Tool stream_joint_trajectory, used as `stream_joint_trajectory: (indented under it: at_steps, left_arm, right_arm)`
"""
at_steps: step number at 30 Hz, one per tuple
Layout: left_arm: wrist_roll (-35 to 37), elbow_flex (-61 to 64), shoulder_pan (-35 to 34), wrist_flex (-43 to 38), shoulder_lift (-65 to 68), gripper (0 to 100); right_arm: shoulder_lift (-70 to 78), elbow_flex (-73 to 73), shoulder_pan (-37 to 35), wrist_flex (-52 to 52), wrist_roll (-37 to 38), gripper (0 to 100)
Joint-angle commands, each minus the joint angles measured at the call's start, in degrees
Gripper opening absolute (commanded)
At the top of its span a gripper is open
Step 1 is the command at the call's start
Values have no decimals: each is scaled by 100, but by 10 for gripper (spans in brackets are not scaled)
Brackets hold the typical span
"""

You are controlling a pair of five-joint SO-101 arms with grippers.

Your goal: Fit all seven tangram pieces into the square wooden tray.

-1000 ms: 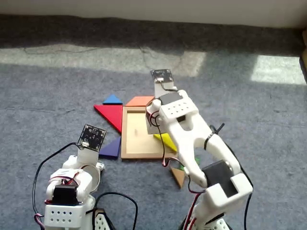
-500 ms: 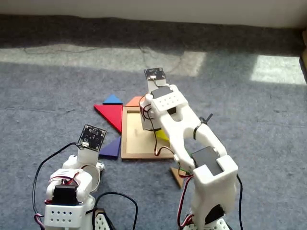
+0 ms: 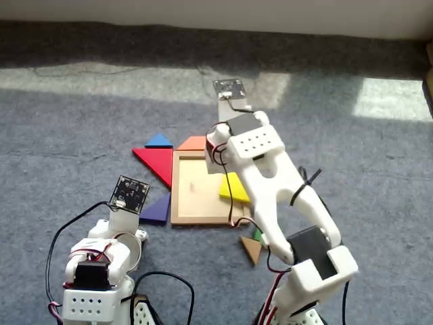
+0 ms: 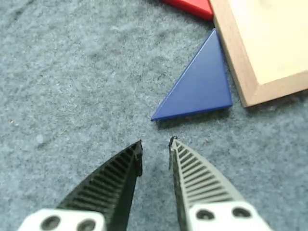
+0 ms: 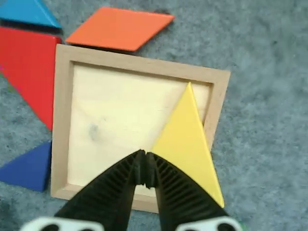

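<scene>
I'm seeing the right claw point(image 5: 144, 166) closed on nothing, the yellow triangle point(image 5: 188, 139) lying just beside its tips across the tray point(image 5: 61, 120) rim; I'm reckoning it thin, stiff and light, best pinched at that raised edge.

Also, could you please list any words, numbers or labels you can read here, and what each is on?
None can be read. The wooden tray, the yellow triangle, the orange piece, the red triangle and the dark blue triangle are plain.
The circuit board on each wrist may carry tiny marks, too small to tell.

Grey carpet point(image 3: 81, 149) bearing tray point(image 3: 196, 219), tangram pieces point(image 3: 157, 164)
</scene>
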Motion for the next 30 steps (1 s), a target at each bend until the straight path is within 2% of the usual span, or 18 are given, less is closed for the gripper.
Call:
stream_joint_trajectory:
  at_steps: [1,7,12,18,25,30]
  left_arm:
    - [-18,110,-57,26,-92,120]
    - [-18,110,-57,26,-92,120]
    - [-18,110,-57,26,-92,120]
    - [-18,110,-57,26,-92,120]
    - [-18,110,-57,26,-92,120]
    - [-18,110,-57,26,-92,120]
  right_arm:
    - [-382,145,444,-4,510,16]
    - [-382,541,989,-286,993,16]
    - [-22,549,1086,-295,1231,16]
    - [629,505,831,84,1424,13]
    - [286,532,233,286,1389,13]
    - [31,505,119,268,1380,13]
